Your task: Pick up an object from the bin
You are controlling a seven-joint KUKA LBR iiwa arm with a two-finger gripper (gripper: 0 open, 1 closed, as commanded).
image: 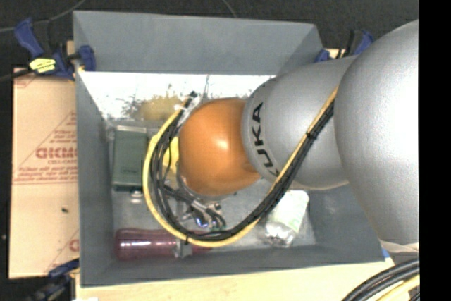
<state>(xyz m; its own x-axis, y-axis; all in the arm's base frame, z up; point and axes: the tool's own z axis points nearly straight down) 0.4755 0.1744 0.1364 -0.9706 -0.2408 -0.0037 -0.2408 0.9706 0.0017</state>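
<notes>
My gripper [201, 213] is down in the middle of the bin, mostly hidden under the arm's orange cover, with just some metal parts showing below it. A dark red cylindrical handle [146, 244] lies along the front wall, just left of and below the gripper. A dark green rectangular block [129, 157] rests flat by the left wall. To the gripper's right sits a white crumpled piece [287, 217].
A pale yellowish patch shows on the back wall at the left. The arm and its cable loop cover the bin's centre and right side, hiding whatever lies beneath.
</notes>
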